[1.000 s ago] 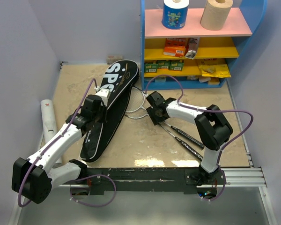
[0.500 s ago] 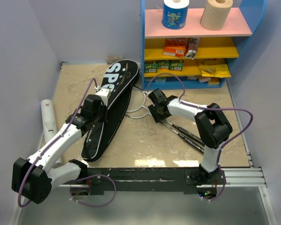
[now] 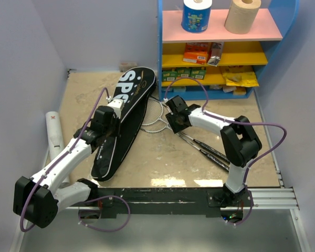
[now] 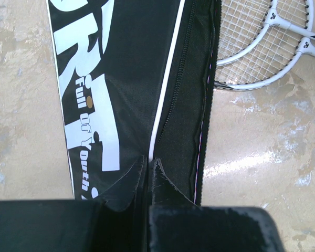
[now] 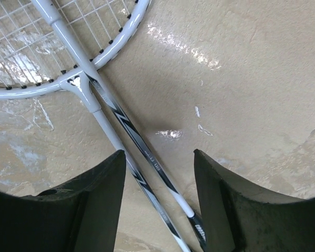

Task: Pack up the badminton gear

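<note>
The sandy worktop (image 3: 163, 157) fills the middle of the overhead view, with a blue shelf unit (image 3: 160, 52) at upper centre against the back wall. The black cover (image 3: 131, 100) lettered in white lies aslant from upper centre down towards lower left. A long white tube (image 3: 54, 134) lies apart from it along the left edge. Two white-strung rackets (image 3: 155, 119) lie just right of the cover, their heads overlapping near its open side and their dark handles trailing to lower right.

The left tool (image 4: 148, 169) is pressed together on a fold of the cover's fabric beside the open zip (image 4: 170, 100), at the bottom of its wrist view. Whether it holds only the top layer is hard to tell from that angle. The right tool (image 5: 158, 157) stands spread over the two racket shafts just below the heads. The shafts pass between its fingers (image 5: 102, 184), and neither finger appears to touch them.

The step in hand looks to be getting the rackets into the cover: one arm holds the mouth, the other lines up a grasp. Next, the right tool would need to drop lower and close on the shafts, ideally both together, where they cross. It could then slide the heads leftward into the gap. The left tool should lift its flap enough to keep the mouth open. Nothing is packed yet.
</note>
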